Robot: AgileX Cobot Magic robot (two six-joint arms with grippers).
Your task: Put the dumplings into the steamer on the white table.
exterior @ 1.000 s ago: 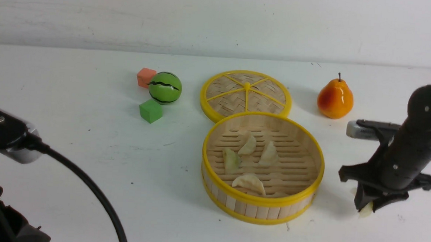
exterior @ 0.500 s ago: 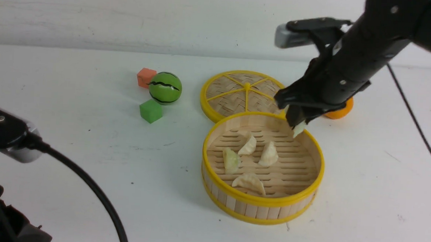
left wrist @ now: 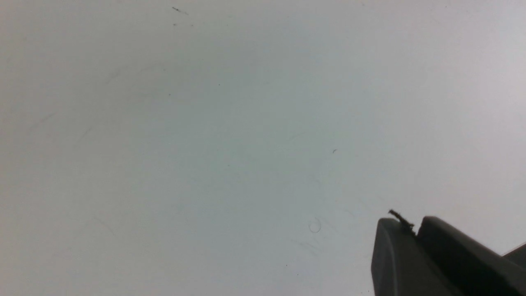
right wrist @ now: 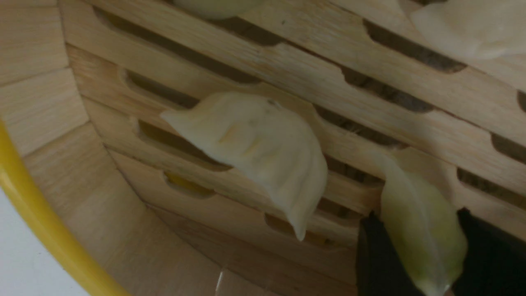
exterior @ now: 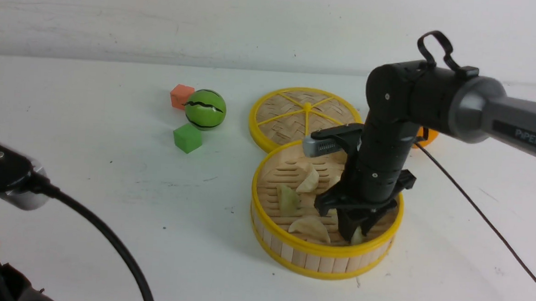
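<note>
The steamer (exterior: pixel 317 258) stands on the white table (exterior: pixel 110 183) right of centre. My right gripper (exterior: pixel 355 233) reaches down into its near right part, shut on a pale-greenish dumpling (exterior: pixel 358 238) held low over the slats. In the right wrist view this dumpling (right wrist: pixel 419 230) sits between the black fingers (right wrist: pixel 378 259). Three other dumplings (exterior: pixel 311 226), (exterior: pixel 287 198), (exterior: pixel 309 180) lie on the slatted floor, and a further one is mostly hidden behind the arm. One dumpling (right wrist: pixel 263 152) lies right beside the held one. My left gripper (left wrist: pixel 411 230) is shut and empty over bare table.
The flat woven lid (exterior: pixel 306 118) lies just behind the steamer. An orange pear (exterior: pixel 428 136) is mostly hidden behind my right arm. A watermelon ball (exterior: pixel 205 109), a green cube (exterior: pixel 187 138) and an orange cube (exterior: pixel 181 95) sit at the far left. A black cable (exterior: pixel 476 207) trails right.
My right gripper lifted a dumpling from the table right of the steamer, carried it over the right rim, and has come down inside the steamer. The left arm has barely moved.
</note>
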